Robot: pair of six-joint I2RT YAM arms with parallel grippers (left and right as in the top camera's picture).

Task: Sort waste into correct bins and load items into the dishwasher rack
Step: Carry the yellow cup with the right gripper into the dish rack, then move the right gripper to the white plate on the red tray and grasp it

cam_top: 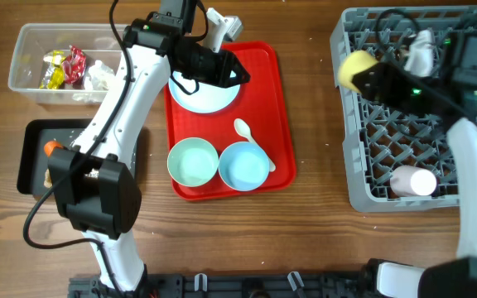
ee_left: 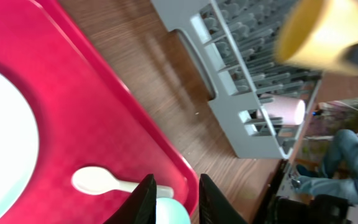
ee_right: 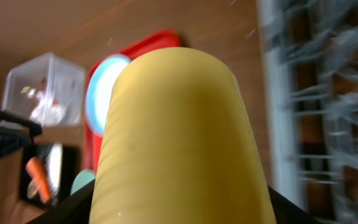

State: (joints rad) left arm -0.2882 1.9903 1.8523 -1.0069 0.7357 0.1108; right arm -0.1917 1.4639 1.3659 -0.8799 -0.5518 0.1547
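Note:
My right gripper [cam_top: 371, 79] is shut on the yellow cup [cam_top: 356, 70], holding it over the left rear corner of the grey dishwasher rack [cam_top: 371, 165]. The cup [ee_right: 179, 124] fills the right wrist view. A pink cup [cam_top: 412, 180] lies in the rack. My left gripper [cam_top: 238, 74] hovers over the red tray's rear, beside the pale blue plate [cam_top: 209, 95]; its jaws [ee_left: 176, 186] stand slightly apart with nothing between them. Two bowls [cam_top: 193, 162] [cam_top: 244, 165] and a white spoon [cam_top: 253, 142] rest on the tray. Below the left fingers I see the spoon [ee_left: 101, 182] and a bowl's rim [ee_left: 173, 211].
The clear tub [cam_top: 31, 50] at the rear left holds foil wrappers [cam_top: 65, 66] and a tissue wad [cam_top: 102, 76]. The black tray [cam_top: 36, 149] in front of it holds a carrot [cam_top: 52, 147]. Bare wood lies between the red tray [cam_top: 280, 108] and the rack.

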